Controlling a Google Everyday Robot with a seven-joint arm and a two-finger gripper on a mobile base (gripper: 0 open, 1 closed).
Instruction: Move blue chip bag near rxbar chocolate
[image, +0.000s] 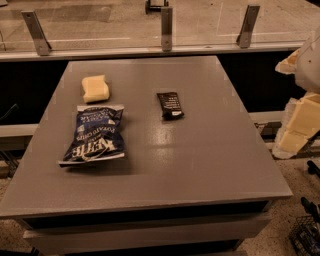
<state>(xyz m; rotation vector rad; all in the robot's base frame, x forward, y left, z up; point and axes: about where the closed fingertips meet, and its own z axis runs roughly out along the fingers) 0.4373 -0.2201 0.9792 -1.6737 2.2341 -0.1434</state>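
While the gripper (296, 126) is hanging off the right edge of the grey table (200, 170), well apart from every item, it is fully open. The blue chip bag (95, 134) is lying flat at left, with a pale yellow sponge (95, 88) sitting just beyond its far end. The rxbar chocolate (170, 105) is lying to the right of the bag, with only tabletop showing between them.

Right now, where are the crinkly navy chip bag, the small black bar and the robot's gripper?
Navy blue chip bag (95, 136), camera view, centre of its front.
Black-wrapped rxbar chocolate (170, 105), camera view, wrapper centre.
Pale gripper (299, 125), camera view, body at the right edge.
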